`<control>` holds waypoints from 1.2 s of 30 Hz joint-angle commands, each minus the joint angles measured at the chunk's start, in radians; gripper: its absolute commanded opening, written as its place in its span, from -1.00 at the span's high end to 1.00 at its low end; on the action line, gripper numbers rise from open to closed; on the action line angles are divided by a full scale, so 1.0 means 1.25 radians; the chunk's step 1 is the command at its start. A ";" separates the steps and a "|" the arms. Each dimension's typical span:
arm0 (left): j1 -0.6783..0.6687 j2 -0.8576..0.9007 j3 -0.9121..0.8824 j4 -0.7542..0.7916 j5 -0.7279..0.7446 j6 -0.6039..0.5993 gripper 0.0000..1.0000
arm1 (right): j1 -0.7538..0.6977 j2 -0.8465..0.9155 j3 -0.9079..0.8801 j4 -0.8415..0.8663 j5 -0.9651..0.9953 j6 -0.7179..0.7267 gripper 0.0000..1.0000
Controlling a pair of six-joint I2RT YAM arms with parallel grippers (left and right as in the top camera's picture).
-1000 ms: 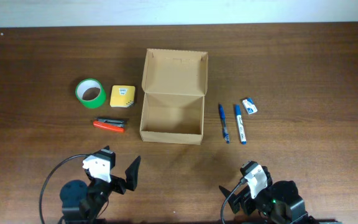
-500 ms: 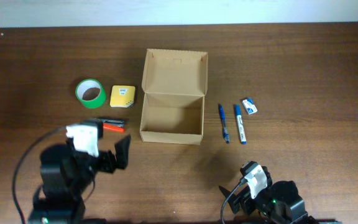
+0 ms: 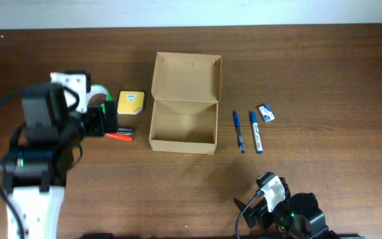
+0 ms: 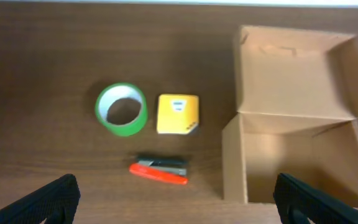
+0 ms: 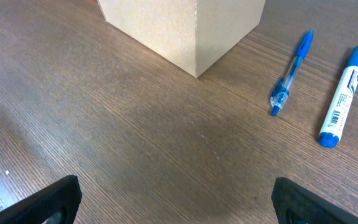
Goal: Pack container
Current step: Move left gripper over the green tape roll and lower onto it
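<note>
The tan cardboard container [image 3: 183,126] stands open at mid-table with its flap lid folded back; its inside is empty. It also shows in the left wrist view [image 4: 294,168] and a corner of it in the right wrist view [image 5: 191,25]. My left gripper [image 3: 105,121] is open and empty, hovering above a red stapler [image 4: 159,171], left of the container; its fingers [image 4: 179,205] are spread wide. My right gripper [image 3: 247,211] is open and empty near the table's front edge, its fingers [image 5: 179,202] over bare wood.
A green tape roll [image 4: 121,109] and a small yellow box [image 4: 178,114] lie left of the container. A blue pen [image 3: 238,131], a blue marker [image 3: 254,131] and a small eraser [image 3: 266,113] lie to its right.
My left arm has risen from the front edge and moved back toward the tape roll and stapler. The right arm has not moved.
</note>
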 commanded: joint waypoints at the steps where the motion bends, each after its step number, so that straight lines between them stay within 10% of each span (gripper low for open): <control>1: 0.003 0.080 0.061 -0.024 -0.031 0.017 -0.99 | 0.006 -0.009 -0.006 0.003 -0.004 0.006 -0.98; 36: 0.049 0.554 0.078 0.226 -0.041 0.017 -0.99 | 0.006 -0.009 -0.006 0.003 -0.004 0.006 -0.98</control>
